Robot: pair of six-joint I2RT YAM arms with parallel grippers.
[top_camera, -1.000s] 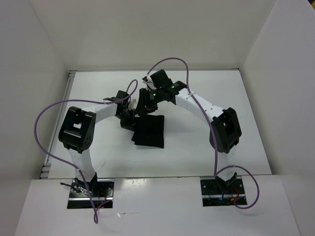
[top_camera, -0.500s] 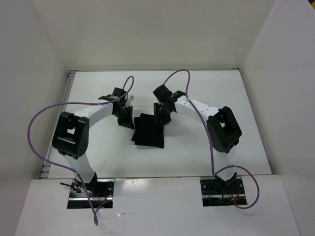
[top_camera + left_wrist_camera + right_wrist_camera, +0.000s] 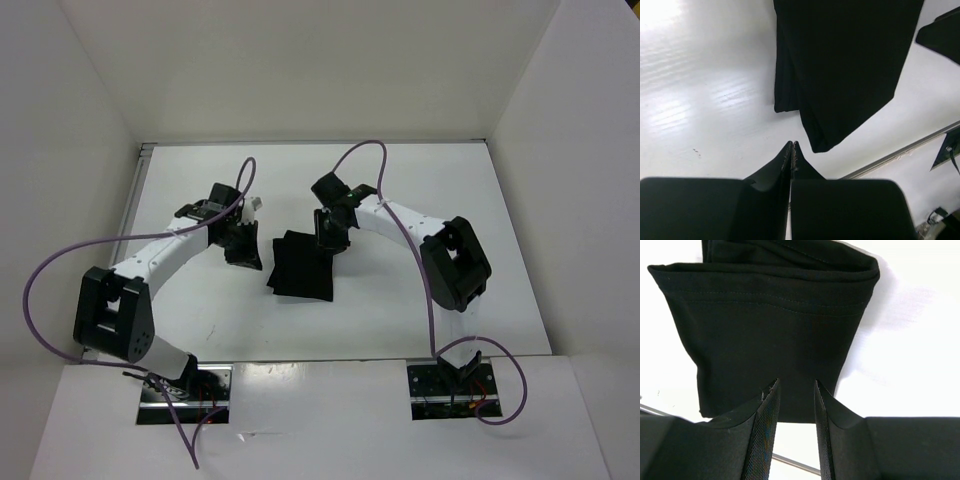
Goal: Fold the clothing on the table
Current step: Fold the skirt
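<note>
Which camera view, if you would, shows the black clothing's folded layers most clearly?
The right wrist view: the clothing sits close, stitching and stacked edges sharp. The top external view shows its whole outline, small. The left wrist view shows it dark, cropped at top.

White walls point(image 3: 300, 70) at back, L & R. White front ledge point(image 3: 320, 420) w/ two dark cutouts.
</note>
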